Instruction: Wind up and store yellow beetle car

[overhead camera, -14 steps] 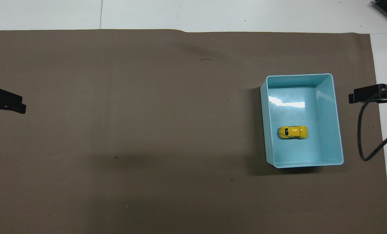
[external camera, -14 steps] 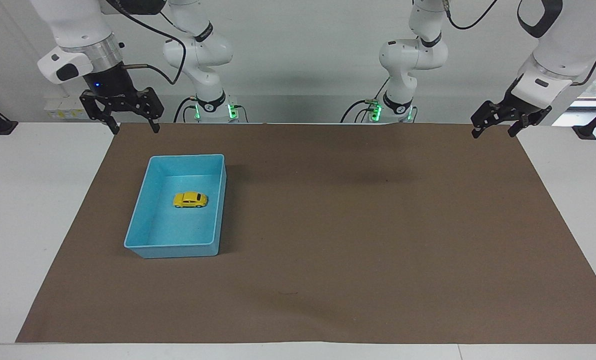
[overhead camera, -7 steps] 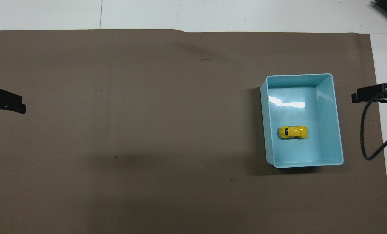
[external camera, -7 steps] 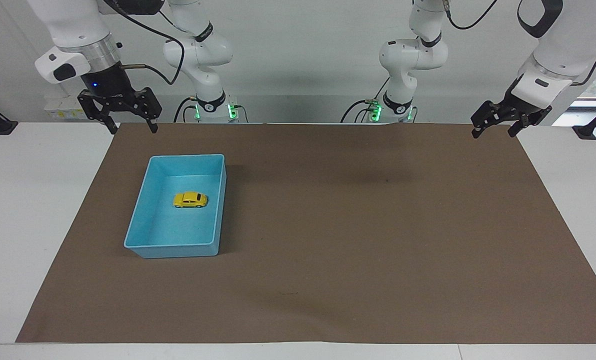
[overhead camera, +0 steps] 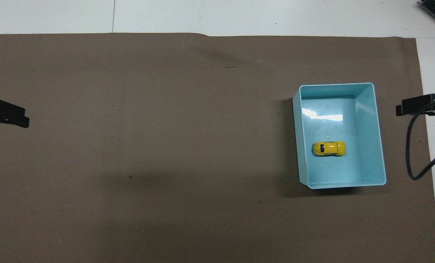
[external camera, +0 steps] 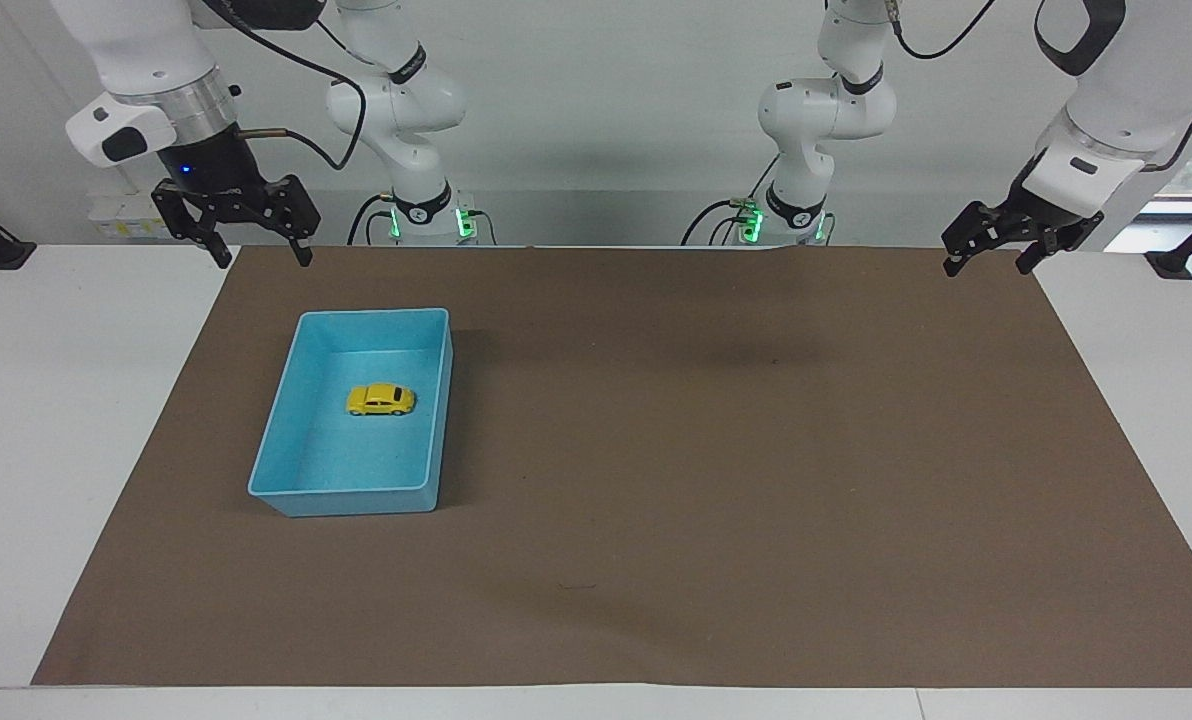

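The yellow beetle car [external camera: 381, 400] stands on its wheels inside the blue bin [external camera: 274, 440], on the bin's floor; it also shows in the overhead view [overhead camera: 329, 148] within the blue bin [overhead camera: 380, 146]. My right gripper [external camera: 253, 257] is open and empty, raised over the mat's edge at the right arm's end, apart from the bin; its tip shows in the overhead view [overhead camera: 418, 105]. My left gripper [external camera: 986, 262] is open and empty, raised over the mat's edge at the left arm's end, and waits; its tip shows in the overhead view [overhead camera: 7, 114].
A brown mat [external camera: 716, 450] covers most of the white table [external camera: 56, 420]. A black cable [overhead camera: 411, 153] hangs from the right arm beside the bin.
My right gripper has barely moved. The car, the bin and the left arm have not moved.
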{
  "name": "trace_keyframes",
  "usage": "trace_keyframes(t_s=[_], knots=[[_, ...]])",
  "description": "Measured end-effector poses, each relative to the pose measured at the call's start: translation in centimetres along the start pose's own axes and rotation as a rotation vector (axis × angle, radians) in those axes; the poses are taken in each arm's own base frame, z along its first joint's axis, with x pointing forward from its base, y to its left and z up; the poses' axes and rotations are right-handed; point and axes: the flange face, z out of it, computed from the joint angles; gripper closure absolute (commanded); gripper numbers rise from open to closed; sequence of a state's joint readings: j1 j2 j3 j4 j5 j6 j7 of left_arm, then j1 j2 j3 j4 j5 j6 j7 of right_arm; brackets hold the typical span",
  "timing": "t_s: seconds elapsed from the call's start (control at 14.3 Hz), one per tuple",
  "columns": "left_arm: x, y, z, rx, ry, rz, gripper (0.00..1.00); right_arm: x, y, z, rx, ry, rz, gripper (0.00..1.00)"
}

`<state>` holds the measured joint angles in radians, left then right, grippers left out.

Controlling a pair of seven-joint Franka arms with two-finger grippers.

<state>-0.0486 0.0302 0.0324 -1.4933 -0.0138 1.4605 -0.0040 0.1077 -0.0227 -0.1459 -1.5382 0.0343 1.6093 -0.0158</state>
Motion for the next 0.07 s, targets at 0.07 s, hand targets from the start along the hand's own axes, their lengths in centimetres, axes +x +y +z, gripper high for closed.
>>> trace_keyframes(t_s=[0.07], knots=[[0.00,0.00,0.00,0.000,0.000,0.000,0.00,0.00,0.00,0.00,0.000,0.000,0.000,0.00]])
